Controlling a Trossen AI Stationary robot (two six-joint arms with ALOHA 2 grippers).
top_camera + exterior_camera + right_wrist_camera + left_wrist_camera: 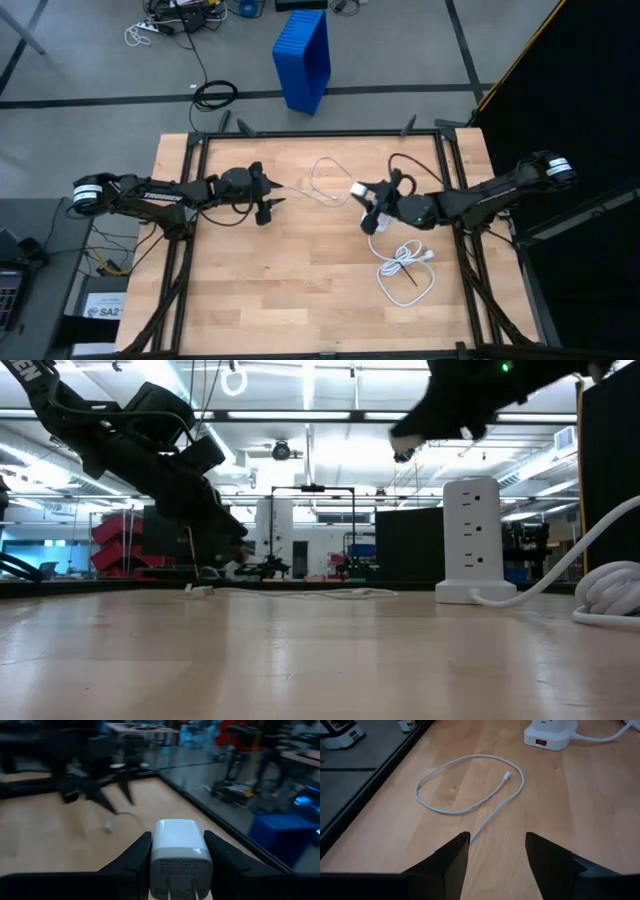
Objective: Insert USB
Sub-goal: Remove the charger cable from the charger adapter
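The thin white USB cable (322,180) lies in a loose loop on the wooden table, one small plug (507,776) inside the loop. My left gripper (497,837) is open just above the table, one finger over the cable's straight tail, touching nothing. My right gripper (180,840) is shut on a small white power adapter (180,847), held up in the air near the white socket block (470,540). The block stands upright on the table, its thick cord coiled (405,265) toward the near right. My right gripper pinches the power adapter's two opposite sides (156,851) between its two fingers. The adapter's metal prongs (181,892) point back toward the wrist and its rounded end points forward. It is lifted clear of the table.
The socket block's red switch (540,742) faces my left gripper. A blue crate (303,55) stands on the floor beyond the far edge. A black frame (320,133) runs around the table. Bare wood lies along the near half (300,300).
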